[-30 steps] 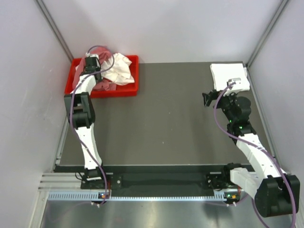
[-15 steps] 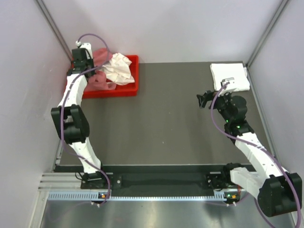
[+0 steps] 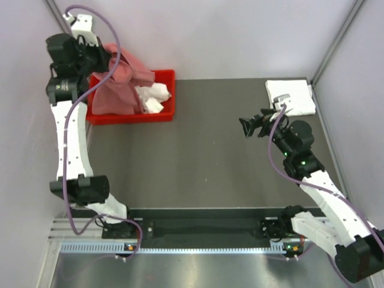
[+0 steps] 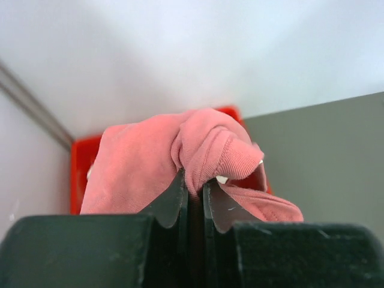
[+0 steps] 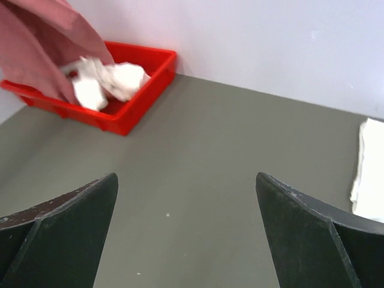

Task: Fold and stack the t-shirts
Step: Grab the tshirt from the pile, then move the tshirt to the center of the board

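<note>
My left gripper (image 3: 101,60) is shut on a pink t-shirt (image 3: 120,84) and holds it high above the red bin (image 3: 161,114) at the back left; the shirt hangs down into the bin. In the left wrist view the pink t-shirt (image 4: 198,150) bulges out between the closed fingers (image 4: 174,204). A crumpled white t-shirt (image 3: 153,97) lies in the bin. A folded white t-shirt (image 3: 290,96) lies at the back right. My right gripper (image 3: 247,127) is open and empty above the table, right of centre.
The dark grey table (image 3: 204,156) is walled by white panels at the back and sides. The right wrist view shows the bin (image 5: 150,78) with the pink shirt (image 5: 42,48) hanging over it and the edge of the folded white shirt (image 5: 367,168).
My left gripper has risen from the bin with the pink t-shirt, pulling it up and free of the pile. My right gripper has moved left, toward the table's middle.
</note>
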You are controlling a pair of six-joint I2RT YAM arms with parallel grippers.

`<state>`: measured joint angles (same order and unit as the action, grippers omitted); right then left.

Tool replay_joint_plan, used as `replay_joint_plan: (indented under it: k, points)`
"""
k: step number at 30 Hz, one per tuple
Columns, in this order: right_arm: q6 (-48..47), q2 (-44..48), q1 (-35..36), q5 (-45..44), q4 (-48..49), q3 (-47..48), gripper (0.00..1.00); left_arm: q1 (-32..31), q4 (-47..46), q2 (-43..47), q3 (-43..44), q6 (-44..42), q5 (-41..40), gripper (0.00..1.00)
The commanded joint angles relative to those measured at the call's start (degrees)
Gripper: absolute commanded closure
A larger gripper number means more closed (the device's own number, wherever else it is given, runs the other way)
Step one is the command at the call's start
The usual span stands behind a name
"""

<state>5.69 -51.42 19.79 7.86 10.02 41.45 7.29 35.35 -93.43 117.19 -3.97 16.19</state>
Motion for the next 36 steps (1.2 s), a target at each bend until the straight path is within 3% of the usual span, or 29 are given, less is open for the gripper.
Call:
replay_joint_plan:
  k: [1,4,10,13,14,17,21,24,26,29,31,32,35,36]
  points:
    - [-0.86,2.63,2.96,0.23,-0.18,3.28,0.01,-0.08,3.21,7.20,5.77,0.97,12.15,1.00]
    - [-0.95,4.04,4.11,1.02,-0.27,3.28,0.01,-0.52,4.37,8.79,6.04,3.00,18.17,1.00]
    - [-0.25,4.31,5.60,2.33,-2.99,4.34,0.01,-3.24,-0.90,9.14,-4.14,3.79,25.99,1.00]
    - [-0.51,4.92,6.14,3.04,-3.69,4.08,0.01,-13.41,-0.38,9.05,-10.29,0.47,25.84,1.00]
    - [-0.51,4.75,6.14,2.17,-4.30,4.25,0.00,-19.97,-0.11,8.97,-13.88,-1.38,24.87,1.00]
    - [-0.25,3.18,6.14,-0.29,-8.43,5.57,0.00,-28.61,1.56,6.86,-19.34,-5.69,25.82,0.98]
    - [0.11,1.15,6.14,-6.26,-13.09,6.80,0.00,-33.13,1.04,0.28,-22.79,-9.56,25.91,0.96]
    - [0.63,-1.40,6.22,-12.15,-17.66,7.59,0.04,-32.87,-1.42,-6.05,-20.60,-9.48,20.32,0.96]
    - [1.07,-3.85,6.14,-14.52,-19.77,7.59,0.16,-31.03,-6.15,-10.78,-18.32,-8.26,13.11,0.97]
    - [2.04,-7.62,6.14,-13.93,-19.69,6.63,0.23,-27.87,-10.82,-17.54,-12.72,-5.27,4.25,0.94]
    - [2.65,-10.70,6.14,-11.74,-18.03,6.45,0.26,-26.81,-10.92,-20.90,-6.92,-5.09,-0.34,0.81]
    - [2.83,-11.68,6.14,-9.46,-16.89,6.01,0.27,-26.71,-9.79,-23.27,-5.32,-5.96,-2.97,0.57]
    - [3.10,-16.49,7.01,-9.78,-13.37,5.83,0.27,-26.80,-6.80,-24.00,-2.84,-6.23,-1.00,0.17]
    - [2.23,-18.09,8.23,-10.84,-13.27,6.96,0.27,-26.80,-5.05,-22.95,-3.36,-6.05,0.24,0.08]
